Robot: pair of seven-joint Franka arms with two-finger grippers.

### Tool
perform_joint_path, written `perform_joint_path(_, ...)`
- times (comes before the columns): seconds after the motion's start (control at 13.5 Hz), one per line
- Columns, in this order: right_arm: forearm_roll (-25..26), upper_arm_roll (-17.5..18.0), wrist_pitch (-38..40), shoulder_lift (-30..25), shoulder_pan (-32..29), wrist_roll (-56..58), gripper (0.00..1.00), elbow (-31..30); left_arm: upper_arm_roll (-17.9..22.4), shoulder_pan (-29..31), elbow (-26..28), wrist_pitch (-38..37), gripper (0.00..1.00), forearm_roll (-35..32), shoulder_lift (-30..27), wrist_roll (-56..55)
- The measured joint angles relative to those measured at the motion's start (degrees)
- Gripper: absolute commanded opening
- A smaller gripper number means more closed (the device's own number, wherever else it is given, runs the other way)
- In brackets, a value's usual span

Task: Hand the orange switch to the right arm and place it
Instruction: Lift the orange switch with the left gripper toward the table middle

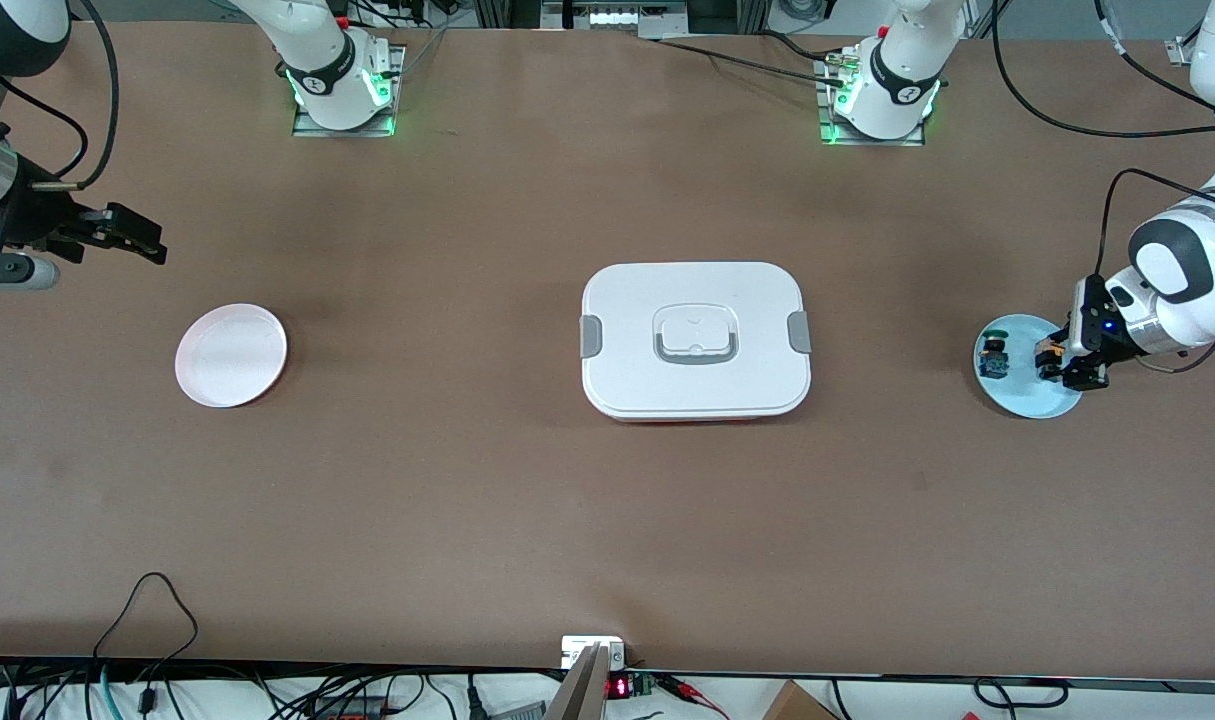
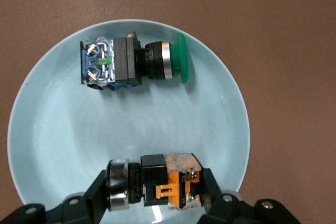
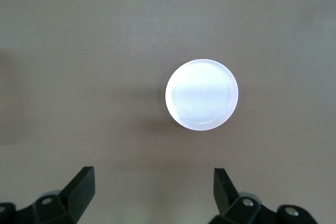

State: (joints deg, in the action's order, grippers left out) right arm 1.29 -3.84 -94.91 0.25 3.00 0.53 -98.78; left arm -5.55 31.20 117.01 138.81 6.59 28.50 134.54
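A pale blue plate (image 2: pixel 58 145) carries a green-capped, blue-bodied switch (image 2: pixel 131 61) and the orange-and-black orange switch (image 2: pixel 157 182). The table (image 1: pixel 607 520) is plain brown; the lidded box (image 1: pixel 695 340) white, grey-clipped.

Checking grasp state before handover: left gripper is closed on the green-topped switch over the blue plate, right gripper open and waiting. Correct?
Not quite. The left gripper is closed on the orange switch; the left wrist view shows the green-topped switch lying untouched on the blue plate. The right gripper is open and waiting.
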Motion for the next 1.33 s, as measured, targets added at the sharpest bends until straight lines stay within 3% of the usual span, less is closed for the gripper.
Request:
perform_joint_path(0.3,0.0,0.0,0.0,0.3,0.0,0.0,1.00,0.3,-0.1,0.9,-0.9,-2.5,0.00,4.1,0.1,0.7)
perform_joint_path(0.52,0.1,0.0,0.0,0.3,0.0,0.0,1.00,0.3,-0.7,0.9,-6.7,-13.0,0.00,9.3,0.0,0.9)
perform_joint_path(0.74,0.0,0.0,0.1,0.3,0.0,0.0,1.00,0.3,-4.0,0.7,-13.9,-25.1,0.00,17.0,0.0,0.0)
perform_joint_path(0.89,-0.4,0.1,0.1,0.4,0.1,0.0,1.00,0.3,-6.7,-0.6,-18.0,-33.5,0.00,19.9,0.0,-7.2)
perform_joint_path(1.04,-1.7,0.4,0.5,0.3,1.0,0.0,1.00,0.4,-8.9,-2.7,-20.6,-41.3,0.00,27.7,0.0,-13.5)
perform_joint_path(1.18,-6.6,0.5,1.1,0.1,1.9,-0.1,1.00,0.7,-12.0,-4.5,-21.4,-46.2,0.00,36.2,0.0,-18.9)
perform_joint_path(1.33,-15.0,0.0,2.5,-0.2,1.8,-0.1,1.00,1.1,-16.7,-6.4,-21.4,-47.7,0.00,43.8,0.1,-25.3)
